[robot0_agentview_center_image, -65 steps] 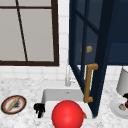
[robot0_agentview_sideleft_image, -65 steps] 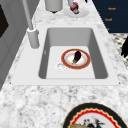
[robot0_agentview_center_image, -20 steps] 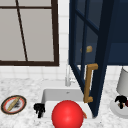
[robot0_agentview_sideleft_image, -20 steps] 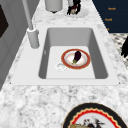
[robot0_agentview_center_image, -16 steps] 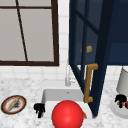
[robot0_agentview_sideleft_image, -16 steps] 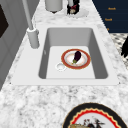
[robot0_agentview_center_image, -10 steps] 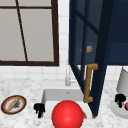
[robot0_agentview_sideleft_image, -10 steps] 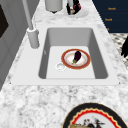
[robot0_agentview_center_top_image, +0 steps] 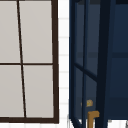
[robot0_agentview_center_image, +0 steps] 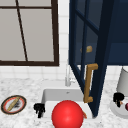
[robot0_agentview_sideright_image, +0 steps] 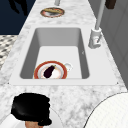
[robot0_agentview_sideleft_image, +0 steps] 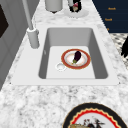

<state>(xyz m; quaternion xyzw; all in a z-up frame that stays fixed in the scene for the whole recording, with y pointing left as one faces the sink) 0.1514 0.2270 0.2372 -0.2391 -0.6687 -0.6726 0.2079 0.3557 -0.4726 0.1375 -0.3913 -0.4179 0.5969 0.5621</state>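
Setting: marble counter (robot0_agentview_center_image: 27,86) running around a white sink (robot0_agentview_sideleft_image: 51,37), with a window and an open dark blue cabinet door (robot0_agentview_center_image: 86,50) above.
Right hand (robot0_agentview_center_image: 118,98): hovering over a white plate (robot0_agentview_center_image: 117,111) on the right, fingers curling round a small item; grip unclear.
Left hand (robot0_agentview_center_image: 39,109): hanging at the sink's left front edge, fingers drooping loosely.
Sink: holding a red-rimmed plate (robot0_agentview_sideleft_image: 65,62) carrying an eggplant (robot0_agentview_sideleft_image: 77,56).
Foreground: red ball (robot0_agentview_center_image: 67,114).

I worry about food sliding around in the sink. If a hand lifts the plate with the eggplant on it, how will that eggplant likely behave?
The eggplant looks rounded and glossy, lying loose on the shallow plate, so it would probably roll or slide if the plate tilts. It seems small and likely light. Its smooth skin may be slippery to pinch.
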